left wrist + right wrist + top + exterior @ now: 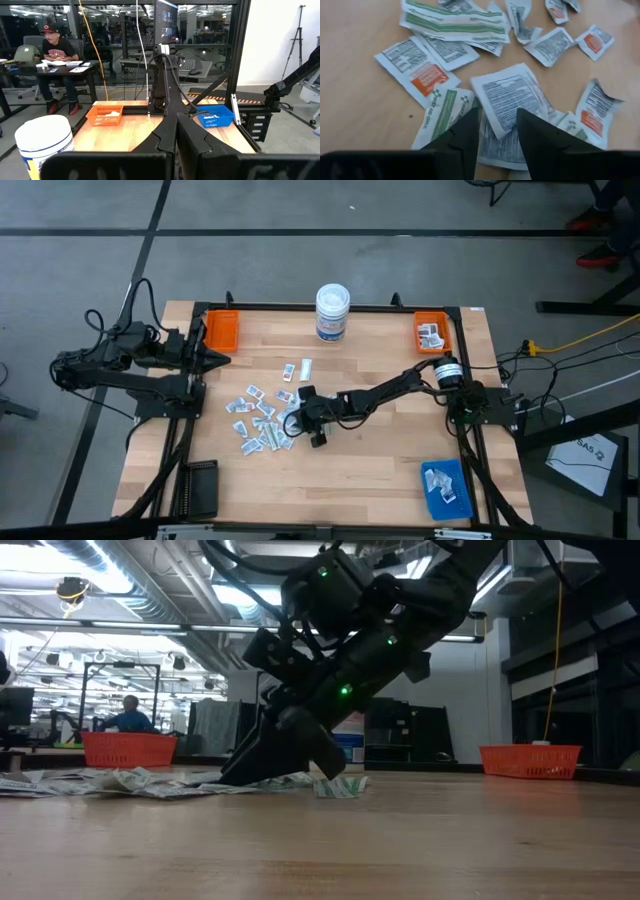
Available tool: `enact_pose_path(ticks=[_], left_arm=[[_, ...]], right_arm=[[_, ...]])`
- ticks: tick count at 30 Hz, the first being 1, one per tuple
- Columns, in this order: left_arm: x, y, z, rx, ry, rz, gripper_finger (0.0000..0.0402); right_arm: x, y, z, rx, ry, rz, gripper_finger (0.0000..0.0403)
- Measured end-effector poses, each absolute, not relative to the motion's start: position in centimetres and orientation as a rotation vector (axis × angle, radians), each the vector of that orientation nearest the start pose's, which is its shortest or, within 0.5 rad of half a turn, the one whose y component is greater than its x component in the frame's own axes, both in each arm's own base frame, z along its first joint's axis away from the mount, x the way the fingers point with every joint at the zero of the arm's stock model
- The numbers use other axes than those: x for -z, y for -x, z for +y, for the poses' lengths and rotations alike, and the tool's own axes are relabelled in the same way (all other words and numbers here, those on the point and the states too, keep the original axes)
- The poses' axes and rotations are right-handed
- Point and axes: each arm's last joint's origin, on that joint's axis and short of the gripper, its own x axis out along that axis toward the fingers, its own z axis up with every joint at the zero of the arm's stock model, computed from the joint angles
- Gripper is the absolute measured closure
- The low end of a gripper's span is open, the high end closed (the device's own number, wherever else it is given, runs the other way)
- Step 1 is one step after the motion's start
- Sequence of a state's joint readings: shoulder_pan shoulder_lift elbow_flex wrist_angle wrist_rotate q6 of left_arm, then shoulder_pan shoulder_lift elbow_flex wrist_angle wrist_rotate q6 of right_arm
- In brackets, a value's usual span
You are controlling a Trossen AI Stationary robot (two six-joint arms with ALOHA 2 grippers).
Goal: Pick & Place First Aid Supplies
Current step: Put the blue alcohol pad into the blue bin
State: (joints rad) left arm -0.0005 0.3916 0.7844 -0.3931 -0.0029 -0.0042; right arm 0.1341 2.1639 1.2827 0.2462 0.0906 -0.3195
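- In the middle of the table (380, 470), the right claw (296, 423) is down at the right edge of the scattered packets (262, 420), its arm stretched in from the right side.
- In the right wrist view, the right claw (498, 131) has its two dark fingers (462, 135) spread a little, with a white packet with grey print (512, 97) lying between and just ahead of the tips; whether the tips actually pinch it I cannot tell.
- Just beside that claw, on one side, lies a green-and-white packet (445, 107); a little farther off is a packet with an orange patch (412, 70), and beyond it a long green-striped strip (455, 22).
- From table height, the right claw (285, 755) is tilted down onto the pile, tips touching or nearly touching the wood, with packets spread along the table to one side of it.
- Well away from the right claw, one orange tray (432, 333) at the far right corner holds a few packets, and a blue tray (447, 488) at the near right corner holds some too.
- A second orange tray (221, 330) is at the far left corner, and a white tub (332, 312) stands at the far edge.
- The left claw (218, 358) is clenched on nothing, waiting at the left edge, well apart from the pile.
- A person (57, 57) sits at a desk beyond the table.
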Motion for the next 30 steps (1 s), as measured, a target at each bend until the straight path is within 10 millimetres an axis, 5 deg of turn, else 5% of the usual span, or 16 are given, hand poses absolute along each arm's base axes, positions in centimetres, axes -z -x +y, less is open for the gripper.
enact_pose_path(ticks=[7,17,30], left_arm=[[-35.35,-7.60,0.00,-0.002,0.004,0.000,0.0398],[-35.35,-7.61,0.01,-0.003,0.004,0.000,0.0398],[-35.35,-7.60,0.01,-0.002,0.004,0.000,0.0398]], right_arm=[[-11.42,-44.38,5.62,-0.133,0.332,0.625,0.0282],[-11.36,-44.34,5.62,-0.133,0.329,0.630,0.0395],[-11.37,-44.35,5.77,-0.170,0.255,0.625,0.0393]])
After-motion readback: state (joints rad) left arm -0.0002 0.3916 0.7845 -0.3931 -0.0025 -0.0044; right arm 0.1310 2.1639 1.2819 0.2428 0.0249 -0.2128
